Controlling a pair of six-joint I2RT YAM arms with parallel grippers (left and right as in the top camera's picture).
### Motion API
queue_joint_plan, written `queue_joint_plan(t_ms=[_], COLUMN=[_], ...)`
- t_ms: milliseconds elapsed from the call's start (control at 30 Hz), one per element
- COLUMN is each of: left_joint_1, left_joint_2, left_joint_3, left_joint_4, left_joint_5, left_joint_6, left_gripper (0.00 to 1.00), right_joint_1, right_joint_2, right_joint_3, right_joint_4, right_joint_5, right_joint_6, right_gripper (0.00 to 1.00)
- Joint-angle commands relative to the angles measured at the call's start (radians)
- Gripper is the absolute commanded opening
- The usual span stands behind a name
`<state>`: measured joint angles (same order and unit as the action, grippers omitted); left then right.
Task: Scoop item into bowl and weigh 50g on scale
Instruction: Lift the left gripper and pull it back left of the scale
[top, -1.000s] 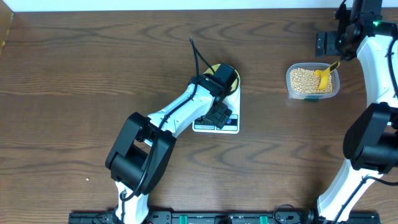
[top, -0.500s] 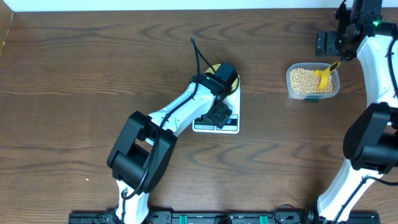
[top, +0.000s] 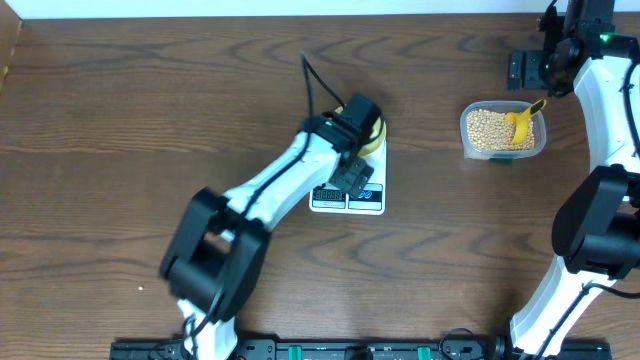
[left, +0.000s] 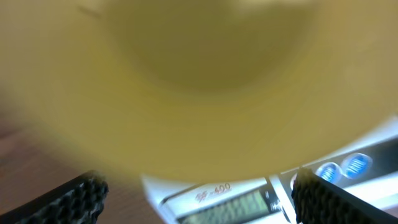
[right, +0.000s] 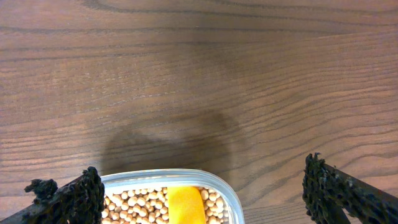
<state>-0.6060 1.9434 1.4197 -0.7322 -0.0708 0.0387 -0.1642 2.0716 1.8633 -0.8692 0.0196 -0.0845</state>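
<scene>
Pale-yellow round bowl (left: 199, 93) sits on white rectangular digital scale (top: 368, 200), mid-frame; no beans seen inside. My left jaws are spread wide at it. My right jaws are spread too, holding nothing. Tan round beans (top: 485, 128) and yellow scoop (top: 520, 125) lie in clear plastic container (top: 464, 132), upper right. Scooping and weighing remain.

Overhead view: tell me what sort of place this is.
Probably a robot lab bench set up for weighing, not a kitchen: a dark wood-grain table, a white rectangular digital scale, a clear plastic container of tan beans, two white robot arms.
</scene>
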Motion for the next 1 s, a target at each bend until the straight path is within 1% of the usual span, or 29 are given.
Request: queue_joint_plan(t_ms=[0,167,367,500,567,700,800,967], left_joint_1=[0.009,0.032,0.124,0.219,0.268,0.355,0.417,0.5], left_joint_2=[-0.151,-0.256,-0.306,-0.303,-0.303,-0.303,-0.303,-0.303], left_joint_3=[0.0,0.0,0.0,-0.001,-0.002,-0.002,-0.002,-0.002], left_joint_4=[-0.002,-0.034,-0.06,-0.07,-0.074,-0.074,-0.074,-0.081], left_joint_5=[-0.027,-0.027,-0.027,-0.027,-0.027,-0.027,-0.027,-0.027], left_joint_6=[-0.082,-0.143,-0.249,-0.407,-0.46,-0.471,-0.505,-0.505], left_gripper=[0.98,0.98,0.98,0.97,0.98,0.98,0.98,0.98], right_joint_1=[0.004,0.004,0.004,0.004,0.004,0.004,0.004,0.004], right_joint_2=[0.008,0.008,0.008,0.008,0.008,0.008,0.008,0.008], right_joint_3=[0.013,0.013,0.013,0.013,0.013,0.013,0.013,0.013], right_joint_4=[0.002,0.002,0.002,0.002,0.002,0.002,0.002,0.002], right_joint_5=[0.007,0.007,0.007,0.007,0.007,0.007,0.007,0.007], right_joint_6=[0.001,0.001,0.001,0.001,0.001,0.001,0.001,0.001], right_gripper=[0.99,0.99,0.99,0.99,0.99,0.99,0.99,0.99])
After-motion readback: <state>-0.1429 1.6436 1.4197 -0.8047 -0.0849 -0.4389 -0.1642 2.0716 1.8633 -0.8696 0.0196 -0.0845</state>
